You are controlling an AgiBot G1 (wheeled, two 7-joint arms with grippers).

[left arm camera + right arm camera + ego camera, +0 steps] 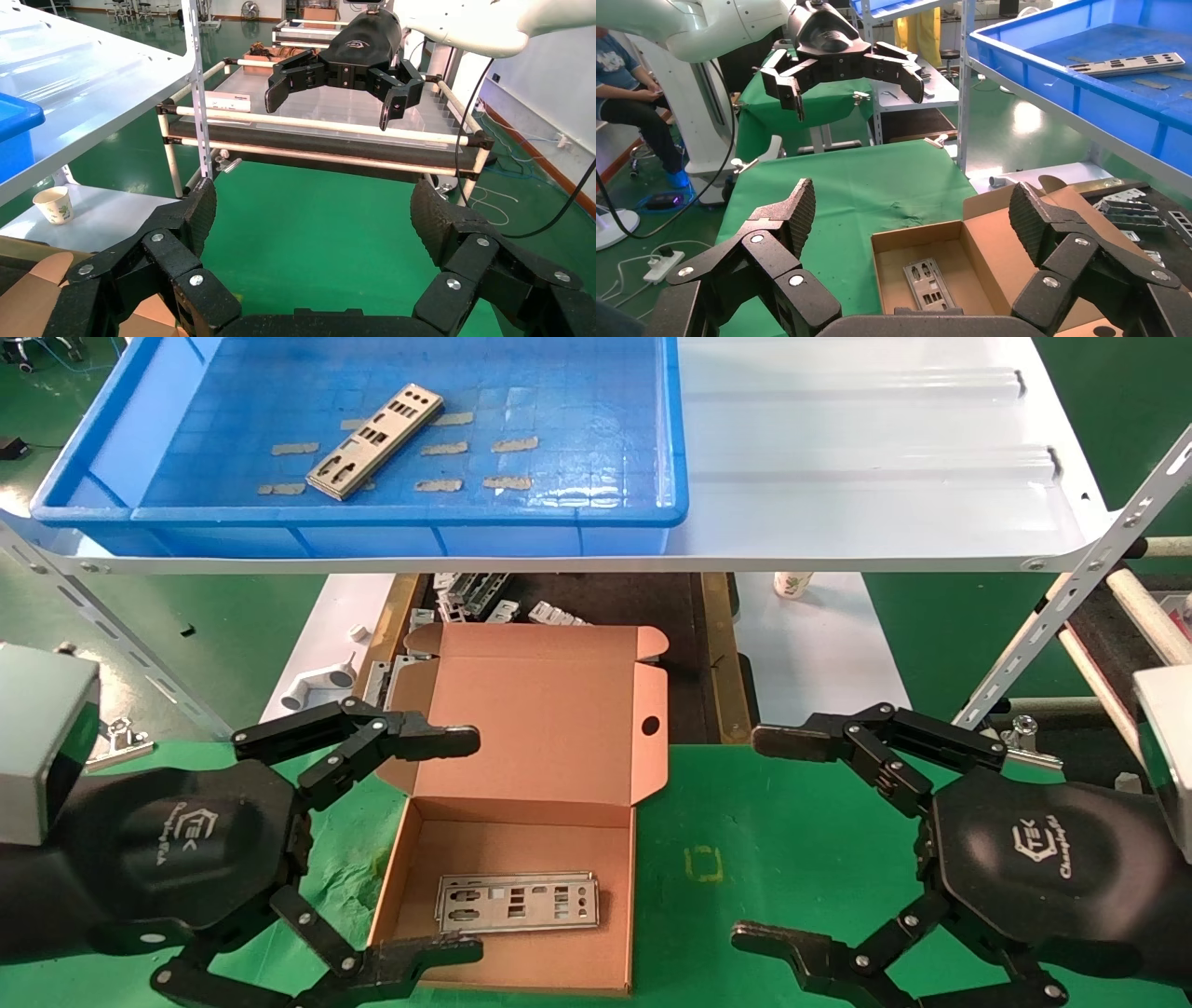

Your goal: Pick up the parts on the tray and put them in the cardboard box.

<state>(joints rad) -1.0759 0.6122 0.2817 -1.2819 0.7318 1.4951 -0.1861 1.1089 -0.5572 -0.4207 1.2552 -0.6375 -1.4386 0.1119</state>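
One silver part (375, 439) lies slantwise on the floor of the blue tray (372, 512) on the upper shelf; it also shows in the right wrist view as a part (1128, 64) inside the tray (1046, 67). Another part (518, 902) lies flat in the open cardboard box (521, 840) on the green table, seen too as the part (927, 282) in the box (979, 253). My left gripper (447, 845) hangs open beside the box's left side, holding nothing. My right gripper (756, 840) hangs open to the box's right, over bare green cloth.
The white ribbed shelf (885, 477) carries the tray and overhangs the table's far side. Under it a dark tray (559, 603) holds small grey brackets, with a white pipe fitting (317, 684) and a paper cup (792, 584) nearby. A slanted shelf strut (1071, 589) stands at right.
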